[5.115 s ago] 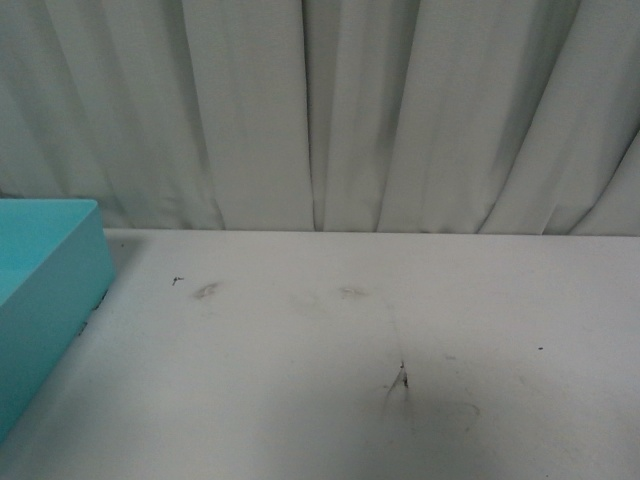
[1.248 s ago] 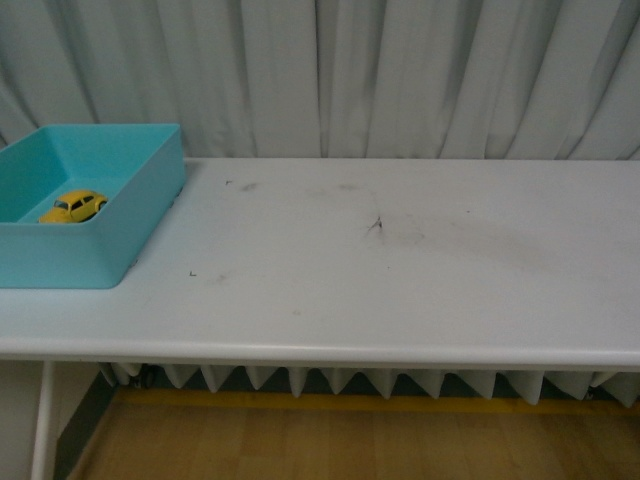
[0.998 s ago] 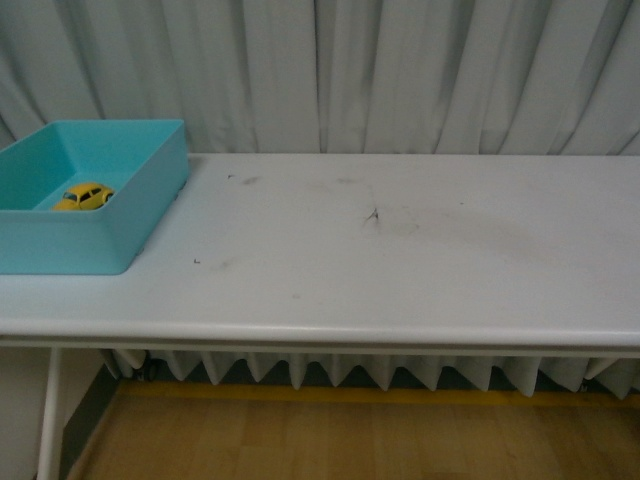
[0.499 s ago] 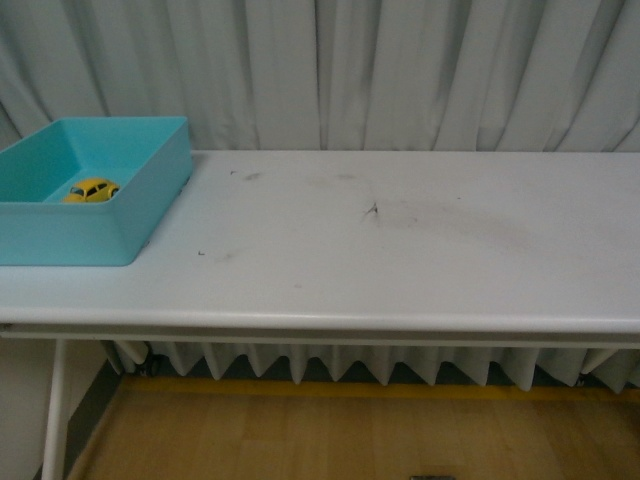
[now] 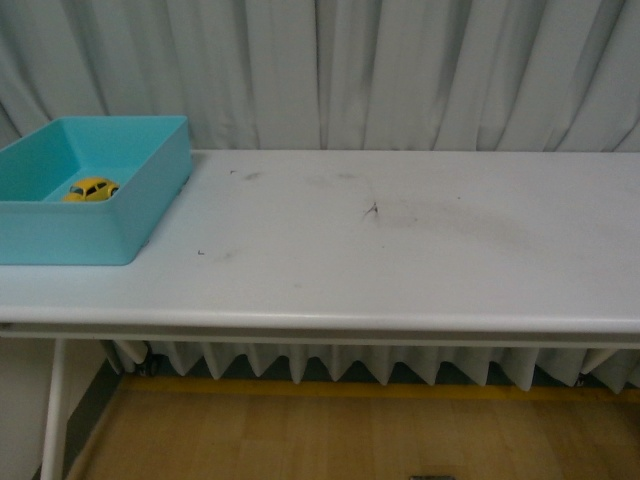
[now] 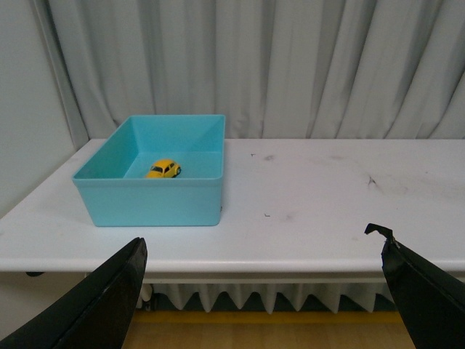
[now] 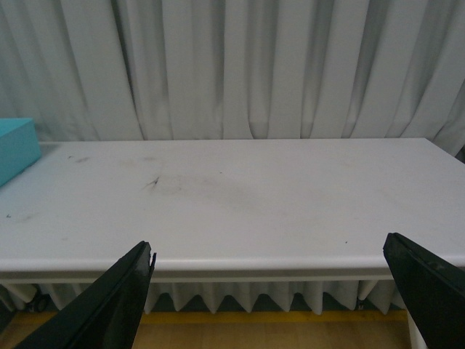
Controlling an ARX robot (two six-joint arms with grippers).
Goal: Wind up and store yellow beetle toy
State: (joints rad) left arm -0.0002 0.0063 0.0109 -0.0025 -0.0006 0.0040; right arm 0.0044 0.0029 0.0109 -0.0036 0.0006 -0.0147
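Jaws both spread, empty; yellow beetle toy far off in bin.

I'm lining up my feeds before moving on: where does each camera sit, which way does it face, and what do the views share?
Front: on the body, back from the table, facing it and the curtain; tray with the toy car at left; no arm shows.
Left wrist: off the table's near edge, facing the tray and car; open left gripper at the bottom.
Right wrist: same standoff, facing bare tabletop; open right gripper at the bottom; tray corner at one edge.
Shared: front and left wrist both show the car inside the tray.
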